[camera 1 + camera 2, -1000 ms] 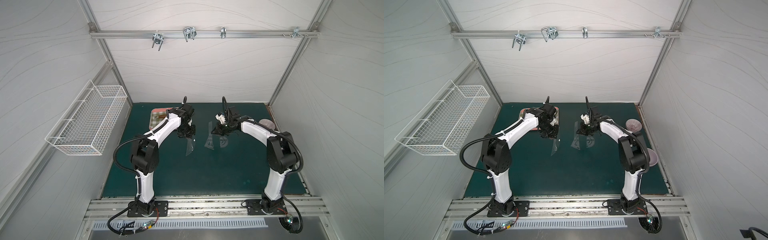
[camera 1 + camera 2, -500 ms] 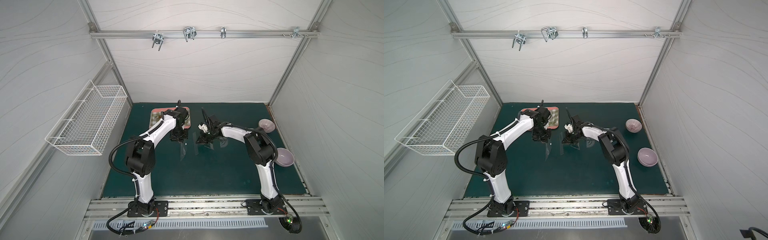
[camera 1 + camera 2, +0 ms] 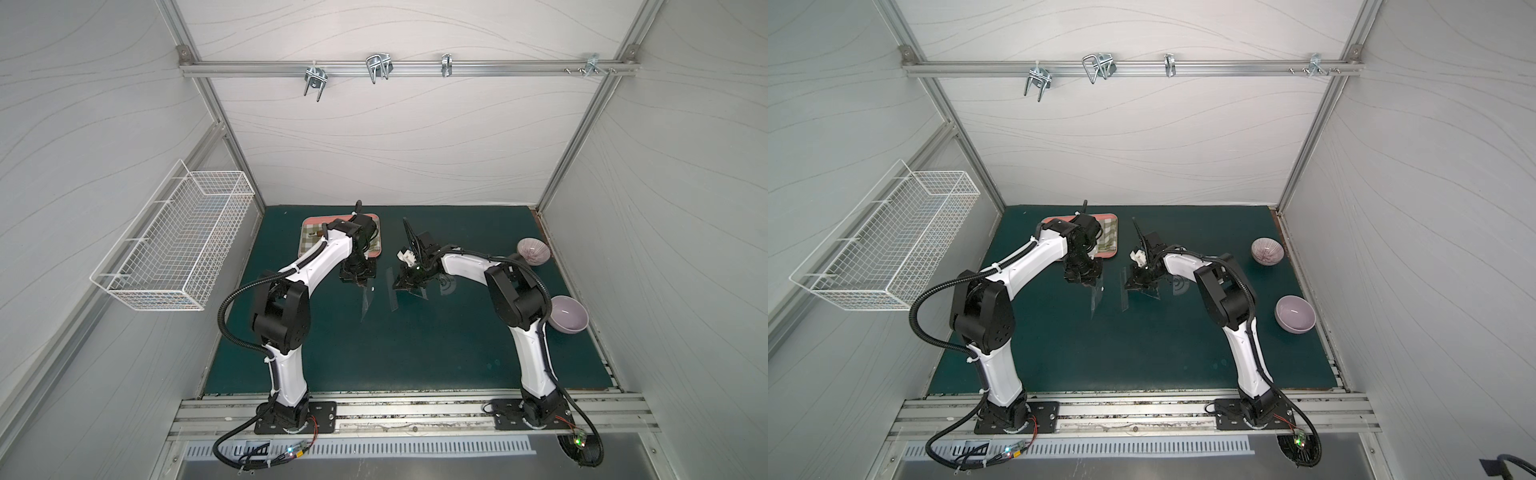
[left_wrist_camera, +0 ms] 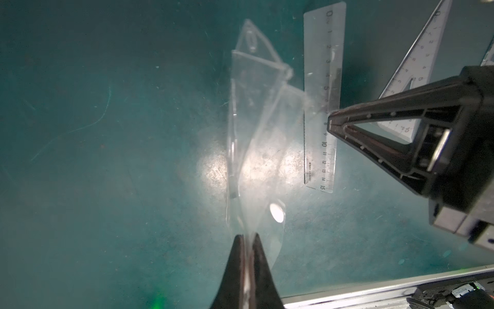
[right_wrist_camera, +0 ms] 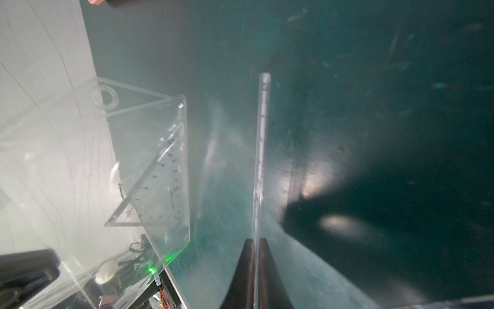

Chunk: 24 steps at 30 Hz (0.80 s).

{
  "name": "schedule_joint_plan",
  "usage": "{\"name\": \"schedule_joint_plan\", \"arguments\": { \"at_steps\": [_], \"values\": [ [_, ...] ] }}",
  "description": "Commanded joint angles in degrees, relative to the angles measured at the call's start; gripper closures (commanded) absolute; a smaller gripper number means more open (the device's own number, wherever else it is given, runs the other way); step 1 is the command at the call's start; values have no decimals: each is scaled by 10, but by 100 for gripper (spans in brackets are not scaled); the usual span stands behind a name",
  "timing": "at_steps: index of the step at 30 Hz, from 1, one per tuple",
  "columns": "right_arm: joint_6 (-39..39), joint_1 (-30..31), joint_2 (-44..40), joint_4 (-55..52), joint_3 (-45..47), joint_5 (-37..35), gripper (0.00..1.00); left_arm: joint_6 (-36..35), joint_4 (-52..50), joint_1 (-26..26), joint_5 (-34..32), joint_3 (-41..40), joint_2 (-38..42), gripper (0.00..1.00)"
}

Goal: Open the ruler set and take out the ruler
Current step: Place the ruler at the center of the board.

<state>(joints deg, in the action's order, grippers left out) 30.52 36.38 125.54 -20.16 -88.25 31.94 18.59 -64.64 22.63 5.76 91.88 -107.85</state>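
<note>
The ruler set (image 4: 251, 149), a see-through pouch with a white snap button (image 4: 276, 212), hangs over the green mat with its flap open. My left gripper (image 4: 247, 236) is shut on its edge; in both top views the left gripper (image 3: 357, 280) (image 3: 1086, 282) has the ruler set (image 3: 368, 299) (image 3: 1096, 299) dangling below it. The clear ruler (image 4: 320, 101) is out of the pouch and lies level, low over the mat. My right gripper (image 5: 255, 240) is shut on the ruler (image 5: 262, 149), seen edge-on there. Ruler and pouch are apart.
A clear set square (image 4: 417, 67) and a protractor (image 3: 448, 284) lie on the mat beside the right gripper. A pink-rimmed checked tray (image 3: 309, 237) sits behind the left arm. Two purple bowls (image 3: 534, 251) (image 3: 567, 313) stand at the right. A wire basket (image 3: 178, 237) hangs on the left wall.
Both grippers have shifted to the left over the mat, the left with the pouch and the right with the ruler. Over the last half second they have held nearly still.
</note>
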Motion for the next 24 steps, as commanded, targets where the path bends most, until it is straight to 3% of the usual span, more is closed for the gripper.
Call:
{"name": "schedule_joint_plan", "arguments": {
  "at_steps": [1, 12, 19, 24],
  "values": [
    [-2, 0, 9, -26, -6, -9, 89, -5, -5, -2, -10, 12, -11, 100],
    [-31, 0, -33, -67, -8, -47, 75, -3, 0, -1, -8, 11, -22, 100],
    [-35, 1, -112, -78, 11, -54, 74, 3, 22, -1, 28, 9, -30, 100],
    [-16, 6, -139, -52, 17, -16, 75, 12, 38, -1, 42, 7, -33, 100]
  ]
}}
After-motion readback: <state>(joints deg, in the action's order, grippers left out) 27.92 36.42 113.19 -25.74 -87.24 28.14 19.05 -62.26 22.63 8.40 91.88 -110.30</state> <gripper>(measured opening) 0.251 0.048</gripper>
